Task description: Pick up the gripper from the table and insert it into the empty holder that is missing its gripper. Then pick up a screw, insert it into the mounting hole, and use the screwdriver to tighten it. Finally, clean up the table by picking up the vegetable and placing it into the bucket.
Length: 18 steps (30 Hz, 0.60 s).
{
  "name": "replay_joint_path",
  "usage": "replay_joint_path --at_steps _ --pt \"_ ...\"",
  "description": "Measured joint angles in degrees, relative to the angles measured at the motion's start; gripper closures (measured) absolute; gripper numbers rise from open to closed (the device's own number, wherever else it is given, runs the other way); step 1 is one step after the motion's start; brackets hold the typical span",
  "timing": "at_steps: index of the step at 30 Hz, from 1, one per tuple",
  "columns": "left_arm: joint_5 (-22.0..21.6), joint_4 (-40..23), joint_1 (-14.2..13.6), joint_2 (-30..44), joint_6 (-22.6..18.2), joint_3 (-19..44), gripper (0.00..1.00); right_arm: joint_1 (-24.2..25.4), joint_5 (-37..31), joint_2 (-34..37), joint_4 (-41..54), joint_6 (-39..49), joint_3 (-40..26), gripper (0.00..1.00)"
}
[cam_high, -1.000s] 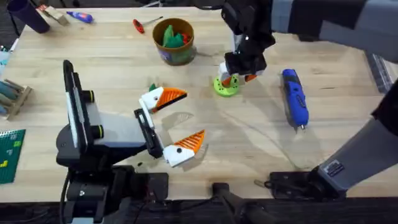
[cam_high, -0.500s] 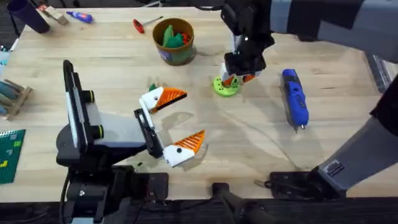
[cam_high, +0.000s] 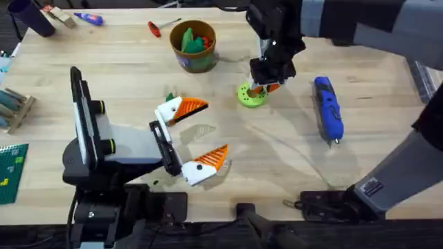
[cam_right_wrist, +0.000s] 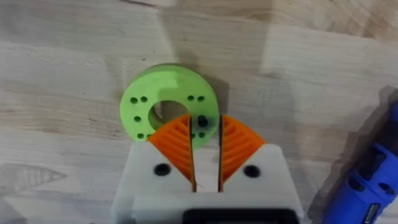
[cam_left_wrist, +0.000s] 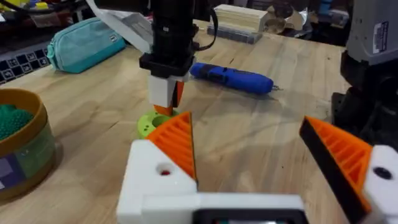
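Observation:
My right gripper (cam_high: 261, 88) points down at a green disc (cam_right_wrist: 146, 106), its orange pads closed to a narrow gap on a small black screw (cam_right_wrist: 202, 121) at the disc's rim. The white-and-orange gripper piece (cam_high: 180, 109) sits on the end of the black holder (cam_high: 159, 130), its mounting hole (cam_left_wrist: 165, 171) bare. Together with the dotted finger (cam_high: 204, 164) it forms my left gripper (cam_left_wrist: 245, 124), which is wide open with nothing between. The blue screwdriver (cam_high: 329, 109) lies right of the disc. The ochre bucket (cam_high: 197, 62) holds green and red pieces.
A purple cup (cam_high: 31, 17), a blue marker and a small red-handled tool (cam_high: 154, 28) lie along the far edge. A wooden rack (cam_high: 15, 107) and a green board (cam_high: 12, 169) sit at the left edge. A teal pouch (cam_left_wrist: 87, 40) lies beyond the right arm.

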<state>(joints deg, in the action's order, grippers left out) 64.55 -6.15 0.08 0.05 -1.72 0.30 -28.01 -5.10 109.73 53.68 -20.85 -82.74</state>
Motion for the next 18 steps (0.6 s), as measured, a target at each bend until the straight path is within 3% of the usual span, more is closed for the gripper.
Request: replay_joint_path --at_steps 14,18 --pt "0.0 0.0 0.0 -0.01 0.0 0.0 0.015 0.0 0.0 0.0 -1.12 -0.17 0.0 0.909" --pt "0.0 0.0 0.0 -0.01 0.0 0.0 0.014 0.0 -0.01 0.02 -1.19 -0.17 0.0 0.985"
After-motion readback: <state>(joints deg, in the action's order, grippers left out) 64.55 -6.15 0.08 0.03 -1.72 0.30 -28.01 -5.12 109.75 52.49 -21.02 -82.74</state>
